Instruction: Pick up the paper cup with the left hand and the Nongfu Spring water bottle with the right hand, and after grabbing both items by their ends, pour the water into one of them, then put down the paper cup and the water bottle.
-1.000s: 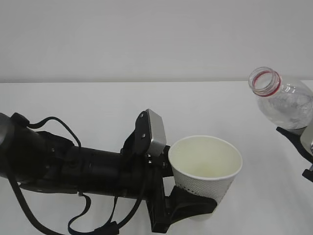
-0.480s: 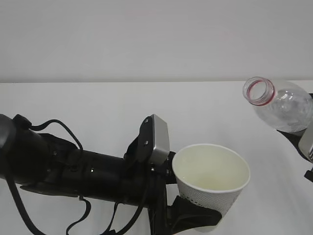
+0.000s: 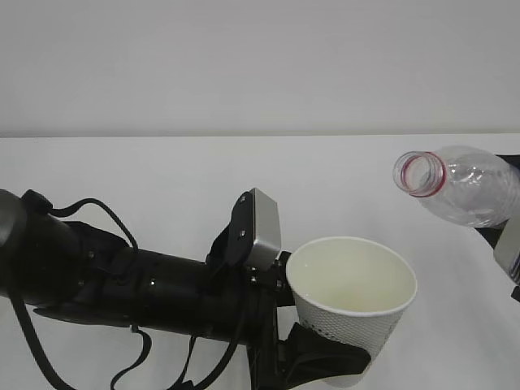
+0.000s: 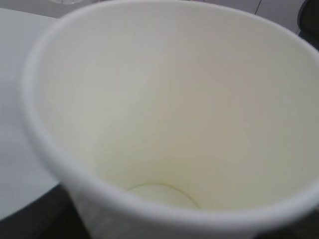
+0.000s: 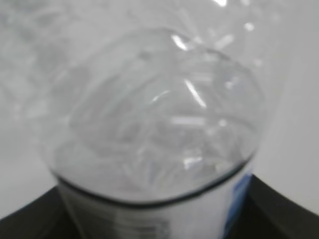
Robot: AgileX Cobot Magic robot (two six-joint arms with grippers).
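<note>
While the white tabletop (image 3: 162,179) is stretching flat and matte toward its far edge, one paper cup (image 3: 352,294) and one plastic bottle (image 3: 463,185) are hanging above it, both off the surface. The cup is sitting upright toward the near edge, right of the middle; it is a tapered white cup with a rolled rim, a fine dimpled texture on its outer wall and a smooth, faintly creamy inside. In the left wrist view its round base (image 4: 160,194) is showing pale and flat, and whether any water is lying there cannot be told. The left pincer (image 3: 321,357), black and blocky, is clamping the cup low down near its bottom end; a grey box with rounded corners (image 3: 262,219) is sitting on the thick black arm behind it, with black cables looping below.

The bottle is clear, thin and crinkly, with a red ring around its open, capless mouth (image 3: 420,174). It is leaning over near the tabletop's right edge, mouth pointing left toward the cup but apart from it and higher. The right pincer (image 5: 159,219) is gripping the bottle at its lower body, black jaws showing on both sides of the label band in the right wrist view.
</note>
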